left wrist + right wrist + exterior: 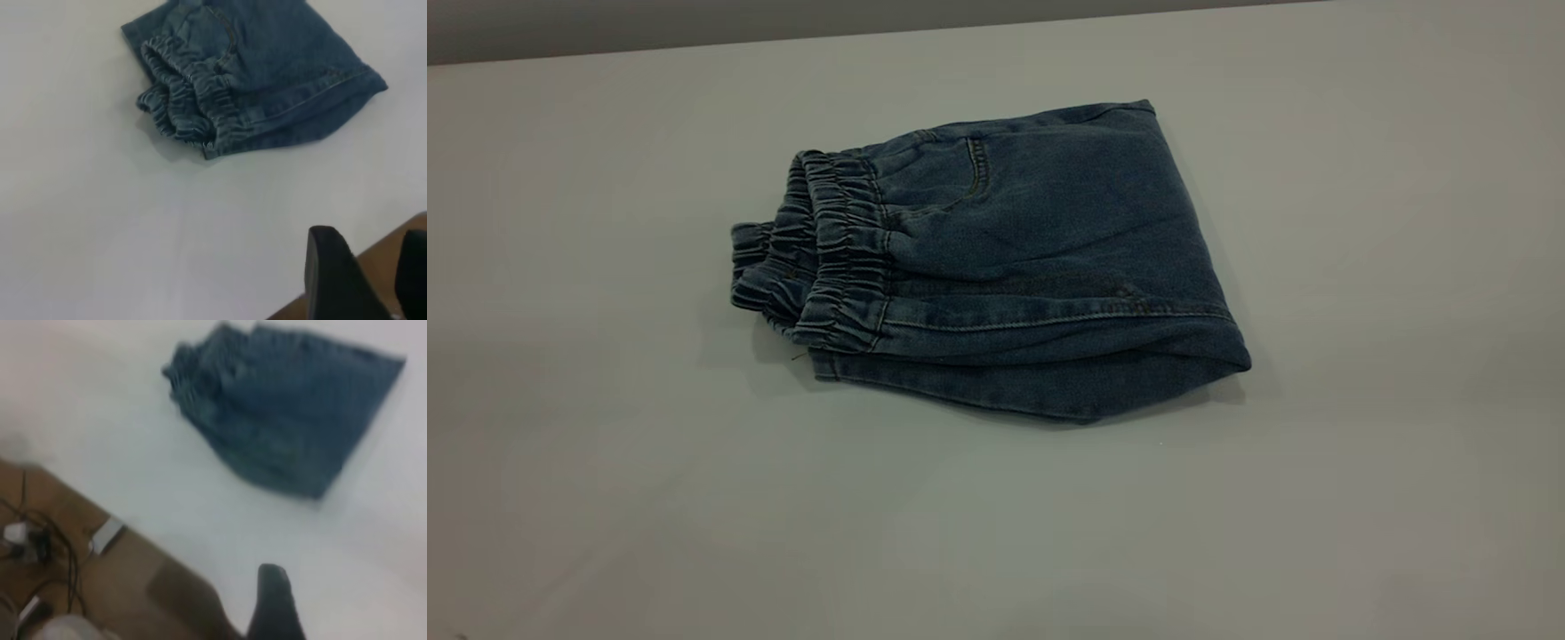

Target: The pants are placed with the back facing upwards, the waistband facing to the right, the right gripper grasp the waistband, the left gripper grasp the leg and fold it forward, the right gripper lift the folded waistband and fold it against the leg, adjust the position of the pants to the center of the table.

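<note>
The pants (996,267) are seen folded into a compact bundle near the middle of the counter (605,489), waistband (827,258) leftward. Soft, limp denim is expected; the thick bundle edge is best gripped. The left tool is partly open; whether the right one is open cannot be told.

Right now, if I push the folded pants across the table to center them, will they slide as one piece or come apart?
The pants are soft denim folded in layers, so they would probably bunch rather than slide stiffly. The gathered waistband lies loose at one end and may splay. The table looks smooth, so a low, broad push likely moves the stack together.
</note>
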You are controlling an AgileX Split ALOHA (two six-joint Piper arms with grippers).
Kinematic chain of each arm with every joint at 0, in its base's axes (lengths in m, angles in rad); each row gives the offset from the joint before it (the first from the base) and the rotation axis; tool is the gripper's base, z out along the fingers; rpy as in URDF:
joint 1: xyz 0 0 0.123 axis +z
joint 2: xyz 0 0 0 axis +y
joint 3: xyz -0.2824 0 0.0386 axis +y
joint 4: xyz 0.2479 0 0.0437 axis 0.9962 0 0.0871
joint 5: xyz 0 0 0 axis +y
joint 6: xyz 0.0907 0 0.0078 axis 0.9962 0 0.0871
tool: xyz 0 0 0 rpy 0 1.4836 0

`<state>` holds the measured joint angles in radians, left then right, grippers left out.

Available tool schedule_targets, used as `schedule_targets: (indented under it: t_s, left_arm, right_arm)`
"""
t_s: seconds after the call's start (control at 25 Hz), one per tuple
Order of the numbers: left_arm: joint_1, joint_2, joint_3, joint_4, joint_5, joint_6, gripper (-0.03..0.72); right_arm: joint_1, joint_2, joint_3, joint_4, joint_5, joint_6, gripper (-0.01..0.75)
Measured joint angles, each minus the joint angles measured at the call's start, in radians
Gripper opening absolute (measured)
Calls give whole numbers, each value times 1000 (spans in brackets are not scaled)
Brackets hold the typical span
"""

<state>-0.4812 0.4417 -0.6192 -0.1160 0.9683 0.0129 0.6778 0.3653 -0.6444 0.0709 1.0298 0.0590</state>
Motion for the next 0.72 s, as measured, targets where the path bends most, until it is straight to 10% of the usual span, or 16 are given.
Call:
schedule_targets:
  t_s: [0.72]
  left_arm:
    - [0,-27,93,11,71,5,244]
  right_arm:
    - [0,-155,140,-27,35,10,437]
